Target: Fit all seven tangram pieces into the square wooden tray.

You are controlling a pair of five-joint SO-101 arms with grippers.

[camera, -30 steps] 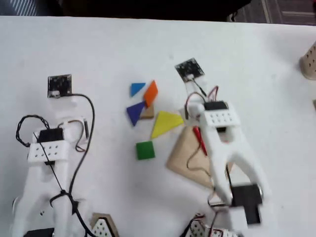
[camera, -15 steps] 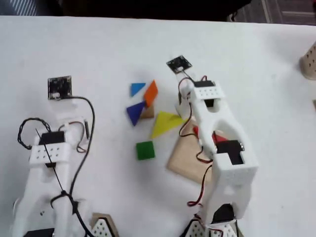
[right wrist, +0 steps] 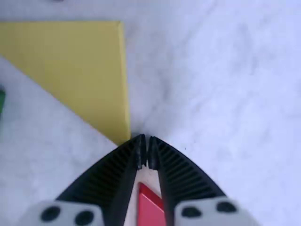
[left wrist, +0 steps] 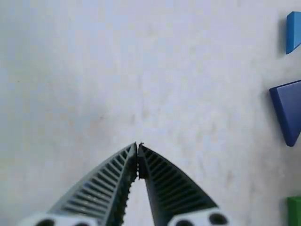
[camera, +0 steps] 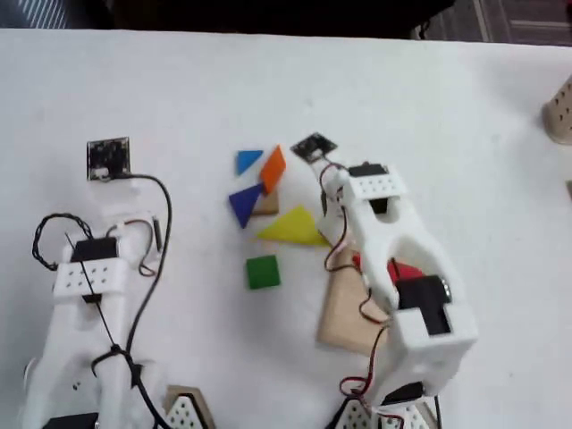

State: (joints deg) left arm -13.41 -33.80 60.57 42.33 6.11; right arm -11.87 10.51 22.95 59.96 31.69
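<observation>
The wooden tray (camera: 342, 313) lies at the centre right, partly under my right arm (camera: 386, 234), with a red piece (camera: 404, 270) on it. Loose on the table to its left are a yellow triangle (camera: 290, 227), a green square (camera: 263, 272), a dark blue triangle (camera: 242, 206), a tan piece (camera: 266, 204), an orange piece (camera: 273, 168) and a small light blue triangle (camera: 248, 161). My right gripper (right wrist: 145, 140) is shut, its tips touching a corner of the yellow triangle (right wrist: 75, 66), with the red piece (right wrist: 150, 209) below it. My left gripper (left wrist: 138, 147) is shut over bare table, away from the dark blue triangle (left wrist: 287, 110).
A perforated wooden block (camera: 559, 111) stands at the table's right edge. The left arm (camera: 85, 277) and its loose black cable (camera: 152, 259) take up the left side. The table's far half is open white surface.
My right arm swung left and lower, its shut tips pushing the yellow triangle, which turned and slid left. The tray rotated and shifted slightly toward the front. The left arm stayed put.
</observation>
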